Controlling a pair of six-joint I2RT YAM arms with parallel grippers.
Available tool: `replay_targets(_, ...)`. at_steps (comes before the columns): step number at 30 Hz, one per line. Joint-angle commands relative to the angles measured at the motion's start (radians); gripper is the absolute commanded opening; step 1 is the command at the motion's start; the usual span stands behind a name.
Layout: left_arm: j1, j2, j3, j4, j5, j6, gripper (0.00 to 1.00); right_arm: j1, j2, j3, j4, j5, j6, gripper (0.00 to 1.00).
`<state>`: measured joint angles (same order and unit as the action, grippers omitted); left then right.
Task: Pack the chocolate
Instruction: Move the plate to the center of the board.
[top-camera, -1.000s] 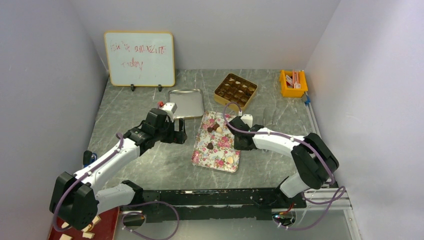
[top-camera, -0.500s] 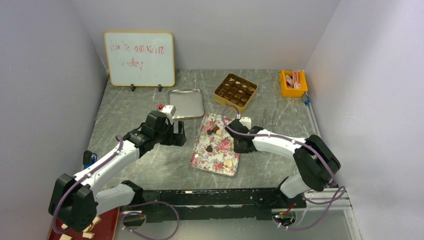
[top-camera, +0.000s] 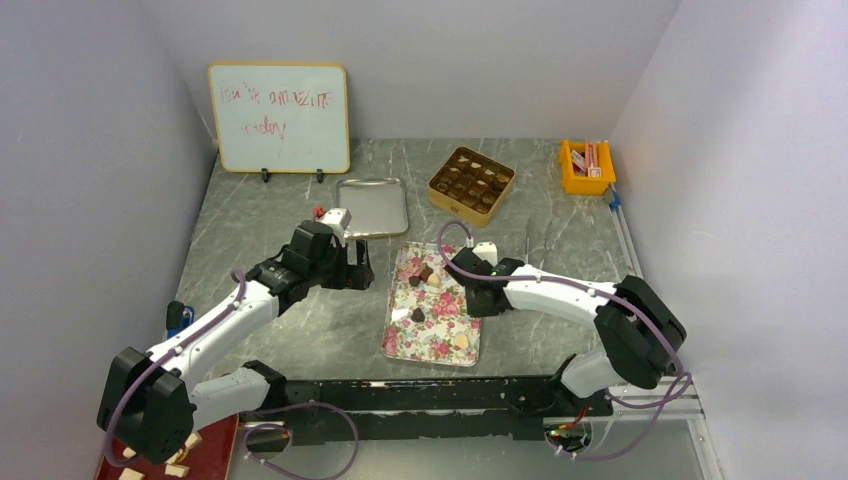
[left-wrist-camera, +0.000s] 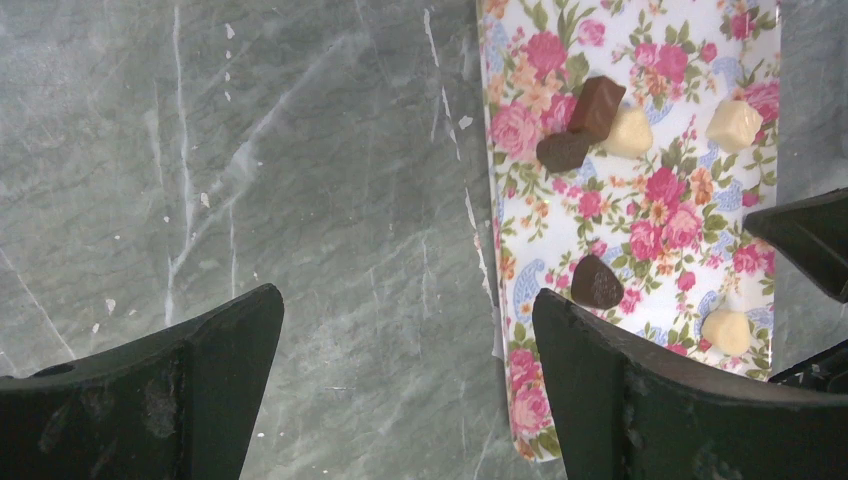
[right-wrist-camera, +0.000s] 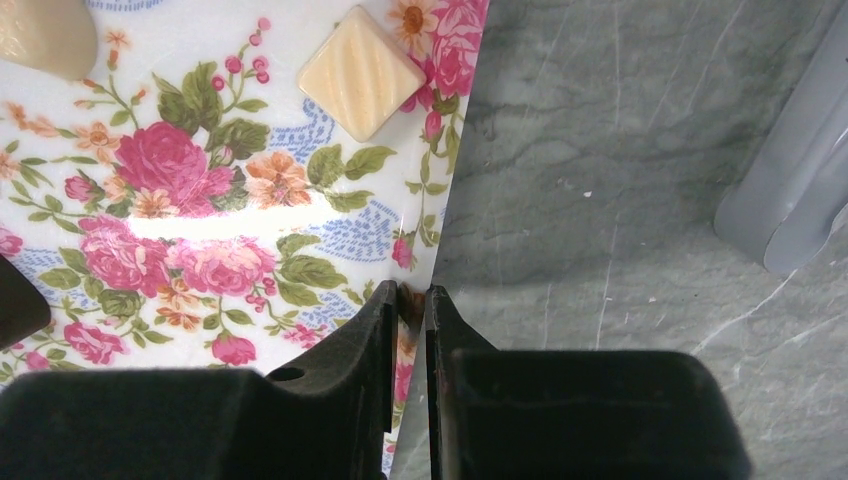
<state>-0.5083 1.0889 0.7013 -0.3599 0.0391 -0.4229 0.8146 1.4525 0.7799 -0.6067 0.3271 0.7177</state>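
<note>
- While the chocolate lies loose on the floral tray, dark and cream pieces scattered, neither gripper holds any of it.
- One dark heart sits just beyond the tip of the left gripper's right finger. A cream ridged square sits ahead and left of the right gripper's fingertips.
- Right gripper: jaws narrow, pinching the tray's thin rim at its right edge.
- Left gripper: jaws wide, holding nothing, hovering over bare table with the tray's left edge under its right finger.
- Step in hand looks like repositioning the tray by its rim.
  - Keep it flat on the table and drag slowly; tilt or jerk and the pieces will likely slide.
  - The pinch is shallow and could slip off.
- Table: grey marble-look, smooth, so the tray should slide easily.
- Ahead of both grippers: a gold box with compartments, partly filled, and a steel tray.
- Further off: a whiteboard and an orange bin, with plain walls on three sides.
</note>
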Motion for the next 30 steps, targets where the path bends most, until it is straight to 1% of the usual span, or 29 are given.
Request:
replay_targets(1,-0.002,-0.017,0.013,0.033,0.015,-0.023,1.00,0.034,-0.043,-0.006,-0.051,-0.014,-0.011,0.12)
replay_targets(12,-0.004,-0.003,0.019,0.040,0.016,-0.030,1.00,0.071,-0.056,-0.047,-0.053,-0.016,0.015,0.12)
replay_targets(15,-0.004,0.005,0.022,0.044,0.016,-0.030,1.00,0.073,-0.053,-0.051,-0.053,-0.011,0.015,0.13)
replay_targets(17,-0.004,0.010,0.025,0.044,0.015,-0.028,1.00,0.073,-0.045,-0.051,-0.052,-0.006,0.017,0.18)
replay_targets(21,-0.004,0.020,0.038,0.039,0.011,-0.021,1.00,0.074,-0.024,-0.034,-0.063,0.012,0.023,0.31)
replay_targets(25,-0.003,0.031,0.053,0.035,0.006,-0.015,1.00,0.074,-0.015,-0.005,-0.073,0.027,0.020,0.40)
replay_targets(27,-0.004,0.039,0.061,0.033,0.005,-0.012,1.00,0.074,-0.014,0.015,-0.084,0.037,0.024,0.46)
replay_targets(30,-0.003,0.048,0.075,0.031,0.004,-0.007,1.00,0.073,-0.018,0.050,-0.104,0.051,0.022,0.47)
